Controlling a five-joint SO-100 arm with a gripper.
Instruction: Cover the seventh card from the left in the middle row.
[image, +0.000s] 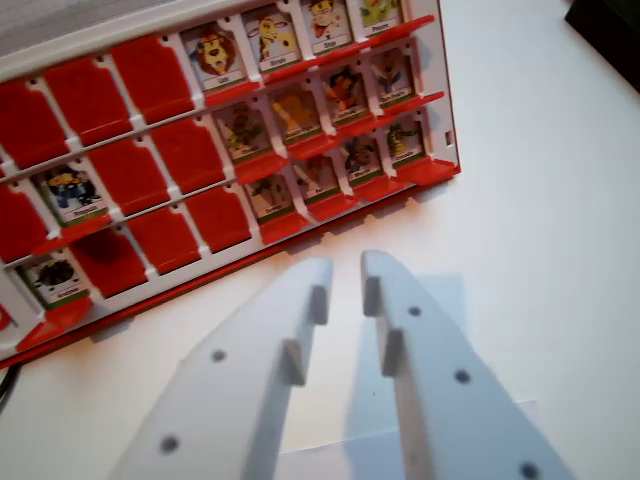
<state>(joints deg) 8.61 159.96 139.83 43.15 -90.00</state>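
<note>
Your gripper (345, 268), two pale grey plastic fingers, sits low in the wrist view with its tips slightly apart and nothing between them. It hangs over the bare white table (540, 200), just short of the near edge of the red plastic flip-card game board (160, 150).

The board runs across the upper left, its long axis tilted so the wrist view's right end sits higher. It has three rows of card slots. Many flaps on the wrist view's left already show plain red; picture cards stand uncovered toward the right.

In the middle row, four picture cards stand side by side near the right end. Judging from the eight slots of the top row, the seventh from the left is the second from the right end, a dark-and-orange animal picture card (344, 92). The row's left end is cut off, so treat that count as a judgement.

That card lies up and ahead of the tips, almost in line with the gap, well apart, with the bottom row between. You will likely reach forward over that row.
</note>
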